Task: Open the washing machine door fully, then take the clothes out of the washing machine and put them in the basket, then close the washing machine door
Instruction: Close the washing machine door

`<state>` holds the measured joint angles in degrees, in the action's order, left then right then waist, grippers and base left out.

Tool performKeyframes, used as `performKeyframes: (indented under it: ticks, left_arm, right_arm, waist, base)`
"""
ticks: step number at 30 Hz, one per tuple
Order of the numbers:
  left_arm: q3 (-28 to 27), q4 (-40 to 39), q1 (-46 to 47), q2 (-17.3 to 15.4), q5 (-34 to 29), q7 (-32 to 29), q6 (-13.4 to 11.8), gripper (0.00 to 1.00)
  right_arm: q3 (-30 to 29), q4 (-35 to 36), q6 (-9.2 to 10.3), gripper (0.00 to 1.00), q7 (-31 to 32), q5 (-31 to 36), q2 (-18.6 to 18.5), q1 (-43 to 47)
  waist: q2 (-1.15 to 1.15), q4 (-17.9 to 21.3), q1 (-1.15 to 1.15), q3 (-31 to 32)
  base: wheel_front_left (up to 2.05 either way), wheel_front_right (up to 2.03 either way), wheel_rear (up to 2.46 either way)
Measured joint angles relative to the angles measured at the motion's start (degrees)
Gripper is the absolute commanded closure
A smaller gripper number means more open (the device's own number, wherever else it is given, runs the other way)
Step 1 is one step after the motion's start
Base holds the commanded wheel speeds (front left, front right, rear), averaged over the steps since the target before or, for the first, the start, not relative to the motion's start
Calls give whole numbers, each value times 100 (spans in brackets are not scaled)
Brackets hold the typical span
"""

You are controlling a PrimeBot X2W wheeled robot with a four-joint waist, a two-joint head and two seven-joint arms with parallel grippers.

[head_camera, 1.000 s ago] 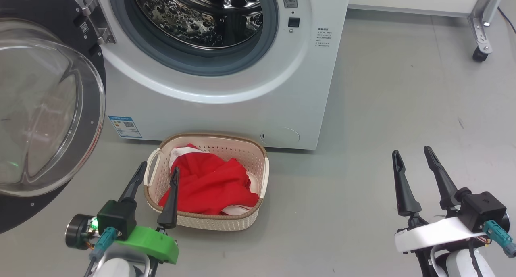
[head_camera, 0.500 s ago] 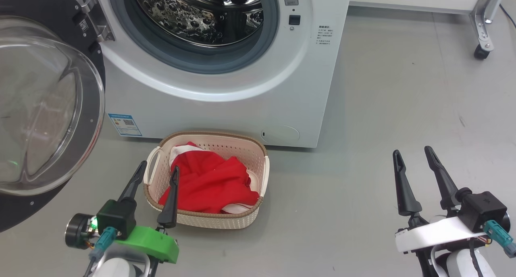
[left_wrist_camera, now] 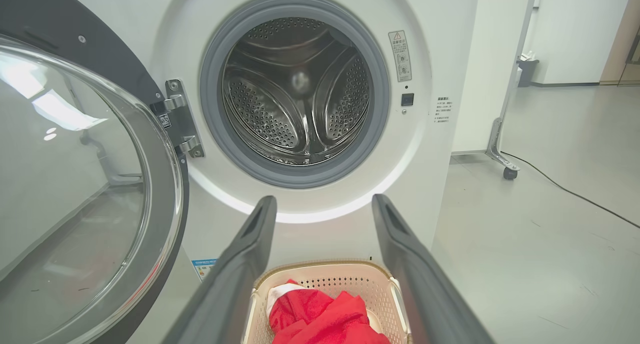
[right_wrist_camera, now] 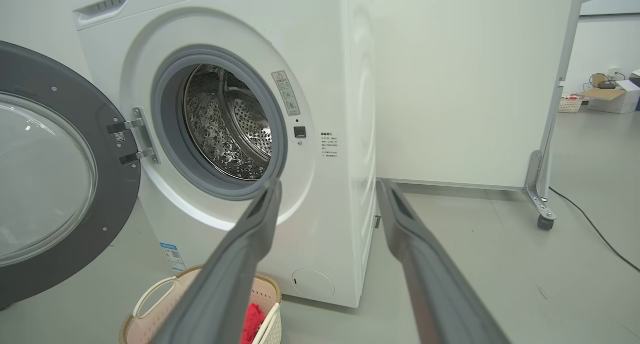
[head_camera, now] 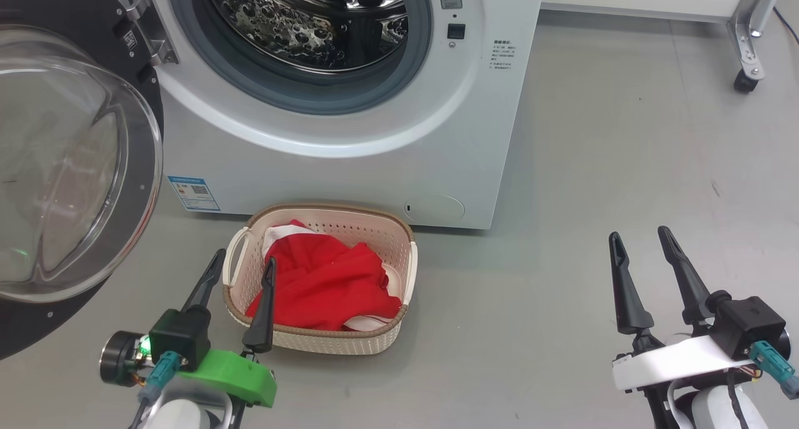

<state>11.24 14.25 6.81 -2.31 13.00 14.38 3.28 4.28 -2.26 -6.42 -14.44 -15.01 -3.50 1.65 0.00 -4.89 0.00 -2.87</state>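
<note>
Clothes (head_camera: 324,285) lay in the basket (head_camera: 324,209) ahead of the wide-spread, empty left gripper (head_camera: 246,257) (right gripper (head_camera: 638,233) likewise), whose fingers (head_camera: 262,310) could skid off the seemingly slick door (head_camera: 68,167) at its left.

In the head view the washing machine (head_camera: 349,167) is cut off by the top edge, so the upper drum is out of frame. The washing machine door (head_camera: 75,167) runs past the left edge. Print on the blue label (head_camera: 193,195) and the notice (head_camera: 502,54) beside the mouth is too small to read. One finger (head_camera: 265,304) of the left claw (head_camera: 245,258) covers part of the basket (head_camera: 337,343) and the clothes (head_camera: 324,285); the lower layers of the clothes are hidden by the basket wall. In the right wrist view the bottom edge crops the basket, and a finger of the right claw (right_wrist_camera: 329,184) hides its middle.
</note>
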Motion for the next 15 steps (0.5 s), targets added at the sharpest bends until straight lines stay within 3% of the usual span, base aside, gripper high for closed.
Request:
performKeyframes:
  ticks: [15]
  left_arm:
    - [157,13,1,1,-12,0,-14,0]
  right_arm:
    - [-33,87,-7,0,0,-2,7,1]
  waist:
    - [0,-400,0,-41]
  base:
    - [0,0,0]
